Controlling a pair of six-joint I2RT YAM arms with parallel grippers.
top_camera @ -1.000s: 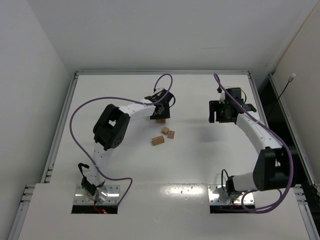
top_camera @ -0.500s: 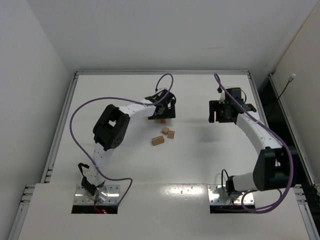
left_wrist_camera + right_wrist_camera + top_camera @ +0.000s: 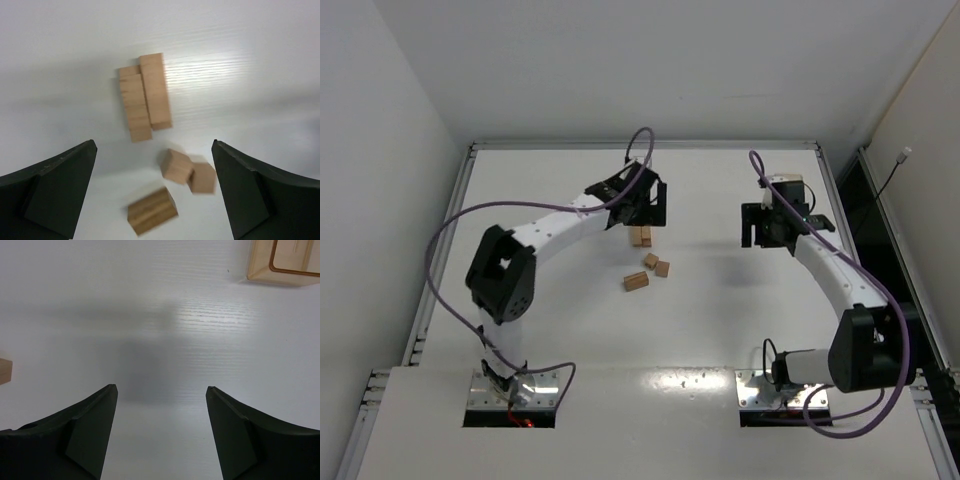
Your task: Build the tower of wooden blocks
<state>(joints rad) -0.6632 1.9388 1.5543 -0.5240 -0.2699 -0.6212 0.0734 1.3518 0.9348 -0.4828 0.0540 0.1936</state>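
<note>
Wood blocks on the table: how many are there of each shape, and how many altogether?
Long bars: 2
Small cubes: 2
Short bar: 1
Total: 5

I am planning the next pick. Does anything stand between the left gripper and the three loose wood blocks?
Nothing visible does. The left gripper hangs open above them. The two cubes and the short bar lie uncovered on the table, apart from the two long bars laid side by side.
</note>
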